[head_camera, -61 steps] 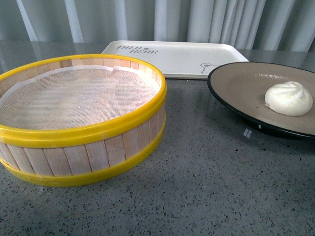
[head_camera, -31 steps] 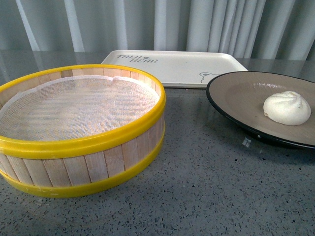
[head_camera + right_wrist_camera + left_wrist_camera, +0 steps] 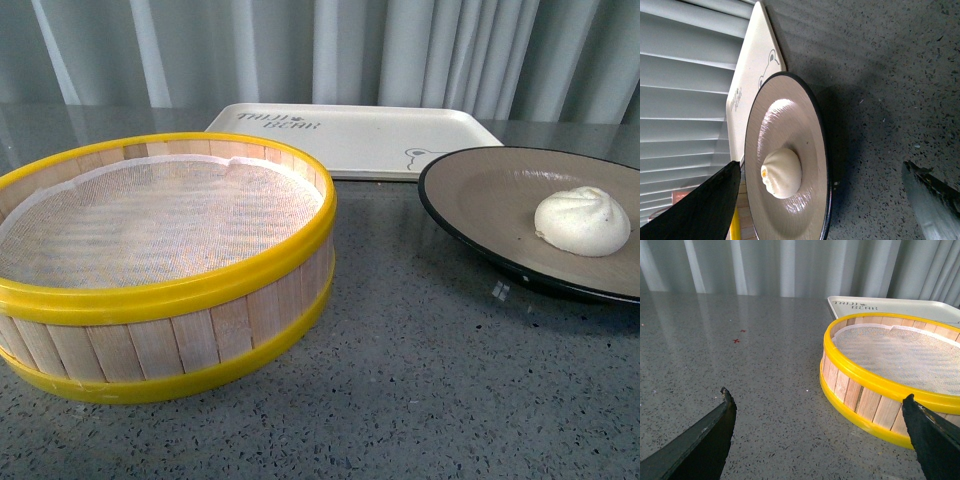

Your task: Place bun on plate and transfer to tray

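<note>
The cream-white bun point(image 3: 583, 221) rests on the black-rimmed plate point(image 3: 480, 180) at the right of the front view, on the grey table. Behind it lies the cream tray point(image 3: 360, 135) with dark lettering and a bear drawing, nothing on it. Neither arm shows in the front view. In the right wrist view the bun point(image 3: 782, 172) sits on the plate point(image 3: 790, 120), with the tray point(image 3: 752, 65) beyond; my right gripper point(image 3: 822, 172) is open, the plate's rim between its fingers, touching nothing. My left gripper point(image 3: 817, 397) is open over bare table beside the steamer basket.
A wide wooden steamer basket point(image 3: 160, 255) with yellow rims and a white cloth liner fills the left of the table; it shows too in the left wrist view as the basket point(image 3: 890, 370). Grey curtains hang behind. Two small red marks point(image 3: 736, 340) are on the tabletop.
The front view has shifted a little: the basket, the tray and the plate sit slightly lower in the picture than a second ago. The bun stays on the plate.
</note>
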`<state>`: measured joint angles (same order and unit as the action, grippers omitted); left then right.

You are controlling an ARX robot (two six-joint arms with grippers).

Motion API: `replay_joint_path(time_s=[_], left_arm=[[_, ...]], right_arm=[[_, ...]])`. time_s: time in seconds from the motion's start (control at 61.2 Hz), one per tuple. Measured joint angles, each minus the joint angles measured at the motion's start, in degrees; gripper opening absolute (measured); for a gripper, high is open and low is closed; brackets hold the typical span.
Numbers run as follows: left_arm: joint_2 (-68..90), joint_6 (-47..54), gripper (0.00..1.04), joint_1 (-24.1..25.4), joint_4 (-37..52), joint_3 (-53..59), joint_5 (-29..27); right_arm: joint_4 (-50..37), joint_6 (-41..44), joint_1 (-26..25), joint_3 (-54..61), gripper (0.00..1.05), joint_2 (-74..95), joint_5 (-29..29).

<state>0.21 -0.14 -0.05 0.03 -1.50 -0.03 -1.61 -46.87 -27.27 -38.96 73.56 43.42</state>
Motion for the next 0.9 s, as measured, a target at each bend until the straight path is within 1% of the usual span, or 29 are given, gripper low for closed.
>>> replay_joint_path(time_s=[0.163,0.278,0.458,0.556,0.654,0.719,0.899], left_arm=[[0.0,0.0,0.98,0.0,0.0,0.0,0.0],[0.0,0.0,0.98,0.0,0.0,0.0,0.0],[0.0,0.0,0.98,0.0,0.0,0.0,0.0],[0.0,0.0,0.98,0.0,0.0,0.0,0.0],[0.0,0.0,0.98,0.0,0.0,0.0,0.0],[0.0,0.0,0.98,0.0,0.0,0.0,0.0],[0.0,0.0,0.98,0.0,0.0,0.0,0.0]], right_arm=[[-1.8,-2.0,1.5,0.0,0.96,2.0,0.0],[-4.2,-4.7,4.7,0.3,0.96,5.2,-1.2],[-6.7,-8.0,9.9,2.1,0.96,5.5,-2.1],[-7.1,-8.9,11.8,3.1,0.96,5.2,-2.1],[-7.3,-9.5,12.5,3.7,0.96,5.1,-2.3],[-7.3,-9.7,12.5,3.7,0.86,5.1,-2.4],[-7.2,-9.9,11.8,3.7,0.56,5.0,-2.4]])
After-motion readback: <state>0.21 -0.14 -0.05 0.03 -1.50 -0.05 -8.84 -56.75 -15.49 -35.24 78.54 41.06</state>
